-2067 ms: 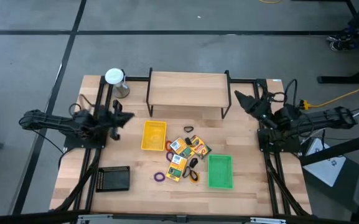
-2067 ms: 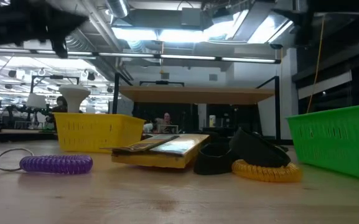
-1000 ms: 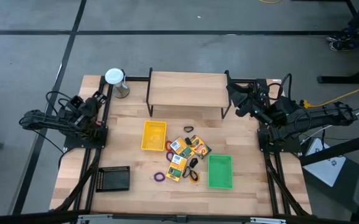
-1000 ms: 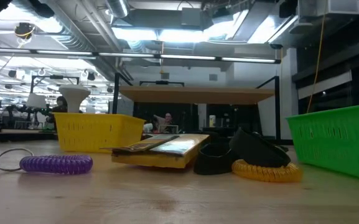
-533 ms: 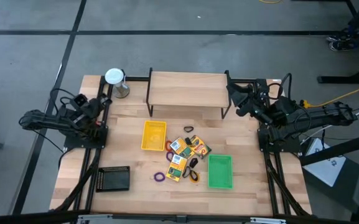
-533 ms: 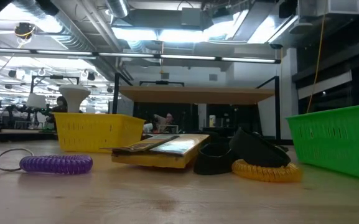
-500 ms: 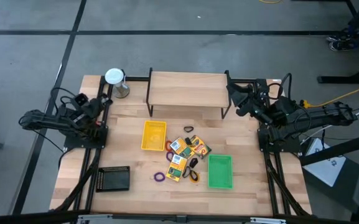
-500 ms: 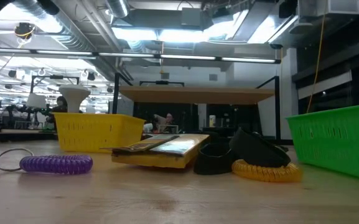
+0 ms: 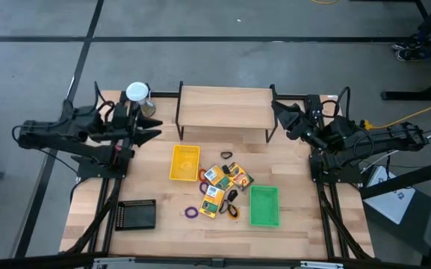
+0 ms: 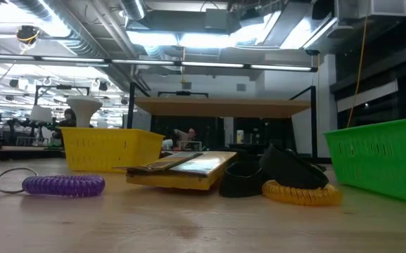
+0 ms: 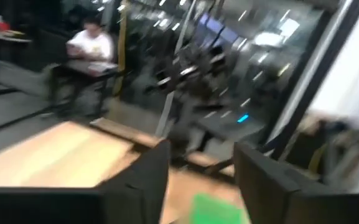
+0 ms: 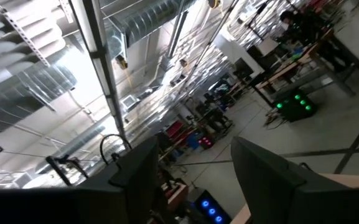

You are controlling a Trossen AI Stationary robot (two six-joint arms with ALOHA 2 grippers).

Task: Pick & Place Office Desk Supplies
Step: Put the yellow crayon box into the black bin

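both tools empty and spread: left tool (image 9: 149, 127) by the yellow tray (image 9: 184, 162), right tool (image 9: 281, 114) far back. crayon boxes (image 9: 220, 181) mid-surface (image 9: 155, 187): light, stiff, grip the long sides; purple ring (image 9: 191, 211) springy, pinch its coil

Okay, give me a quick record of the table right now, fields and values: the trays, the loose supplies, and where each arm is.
trays: yellow tray, green tray, black tray
loose supplies: yellow boxes in a cluster between the yellow and green trays, with black clips, a purple ring and an orange ring
left gripper: open, empty, above the table's left rear, near the grey cylinder
right gripper: open, empty, at the right rear by the wooden shelf
supplies in trays: none visible
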